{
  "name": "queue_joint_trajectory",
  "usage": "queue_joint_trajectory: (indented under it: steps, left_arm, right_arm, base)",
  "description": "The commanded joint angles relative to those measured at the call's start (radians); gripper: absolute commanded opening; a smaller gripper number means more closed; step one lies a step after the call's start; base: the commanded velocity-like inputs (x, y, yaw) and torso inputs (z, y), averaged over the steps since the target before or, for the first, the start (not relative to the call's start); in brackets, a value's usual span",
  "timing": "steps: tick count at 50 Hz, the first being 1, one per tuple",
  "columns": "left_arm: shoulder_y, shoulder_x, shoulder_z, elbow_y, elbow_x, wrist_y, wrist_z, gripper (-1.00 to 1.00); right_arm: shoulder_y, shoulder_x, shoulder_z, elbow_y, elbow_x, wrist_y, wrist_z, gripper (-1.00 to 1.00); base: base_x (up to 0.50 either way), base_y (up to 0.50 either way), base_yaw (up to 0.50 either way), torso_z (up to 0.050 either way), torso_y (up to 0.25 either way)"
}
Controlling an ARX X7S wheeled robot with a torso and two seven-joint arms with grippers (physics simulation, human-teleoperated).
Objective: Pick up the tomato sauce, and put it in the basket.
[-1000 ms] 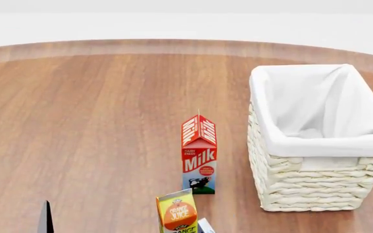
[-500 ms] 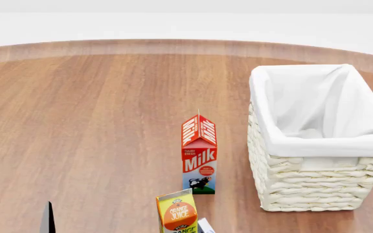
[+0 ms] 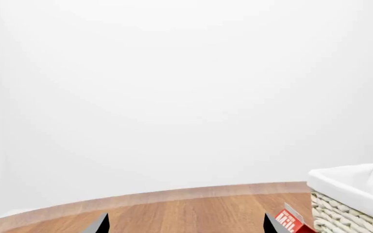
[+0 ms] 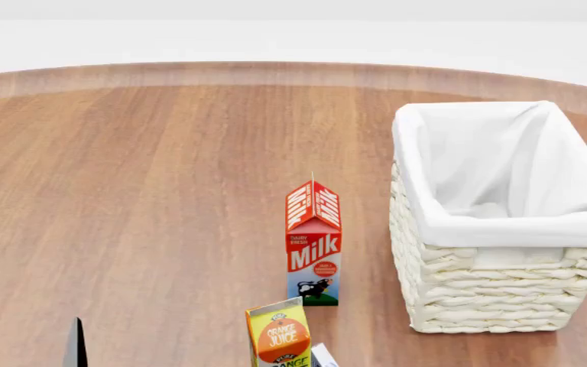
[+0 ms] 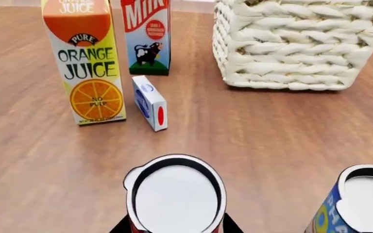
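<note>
The tomato sauce shows only in the right wrist view. It stands on the wood table, with its plain white top facing the camera and a strip of red label at its sides. My right gripper is shut on it, with one dark finger against each side. The cream wicker basket with a white liner stands at the right of the table. It also shows in the right wrist view, beyond the can. My left gripper is open and empty above the table. One fingertip shows in the head view.
A milk carton stands left of the basket, with an orange juice carton nearer me. A small blue-and-white box stands beside the juice. A blue-and-orange can stands close beside the tomato sauce.
The left fingertip at the head view's lower edge has dropped very slightly. Nothing else has visibly changed.
</note>
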Motion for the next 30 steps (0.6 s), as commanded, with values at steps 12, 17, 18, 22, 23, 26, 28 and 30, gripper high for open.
queue_joint_trajectory:
  steps: [12, 17, 18, 22, 23, 26, 28, 30]
  left_arm:
    - [-0.005, -0.012, 0.012, 0.0, -0.008, -0.005, -0.015, 1.0]
    - [-0.006, -0.015, 0.013, 0.002, -0.012, -0.007, -0.018, 1.0]
    - [-0.006, -0.016, 0.012, 0.003, -0.013, -0.007, -0.018, 1.0]
    - [-0.007, -0.018, 0.015, 0.003, -0.014, -0.008, -0.021, 1.0]
    - [-0.008, -0.018, 0.014, 0.004, -0.017, -0.008, -0.021, 1.0]
    - [-0.009, -0.02, 0.014, 0.002, -0.018, -0.007, -0.022, 1.0]
    - [-0.01, -0.021, 0.014, 0.001, -0.02, -0.006, -0.023, 1.0]
    - [-0.013, -0.022, 0.014, -0.005, -0.023, -0.004, -0.023, 1.0]
  right_arm:
    - [-0.082, 0.05, 0.006, -0.357, 0.053, 0.079, 0.024, -1.0]
    - [-0.104, 0.071, 0.022, -0.51, 0.076, 0.154, 0.042, -1.0]
    - [-0.109, 0.076, 0.028, -0.546, 0.081, 0.166, 0.046, -1.0]
    - [-0.111, 0.08, 0.036, -0.551, 0.089, 0.134, 0.047, -1.0]
    - [-0.112, 0.084, 0.039, -0.575, 0.094, 0.145, 0.049, -1.0]
    - [-0.11, 0.093, 0.053, -0.632, 0.101, 0.175, 0.064, -1.0]
    - [-0.109, 0.099, 0.061, -0.661, 0.11, 0.181, 0.068, -1.0]
    - [-0.102, 0.106, 0.077, -0.697, 0.131, 0.194, 0.073, -1.0]
  base:
    - [0.0, 0.0, 0.0, 0.0, 0.0]
    - [0.0, 0.0, 0.0, 0.0, 0.0]
    - [0.0, 0.0, 0.0, 0.0, 0.0]
    - [0.0, 0.0, 0.0, 0.0, 0.0]
    - [0.0, 0.0, 0.0, 0.0, 0.0]
    - [0.0, 0.0, 0.0, 0.0, 0.0]
    - [0.0, 0.0, 0.0, 0.0, 0.0]
    - [0.0, 0.0, 0.0, 0.0, 0.0]
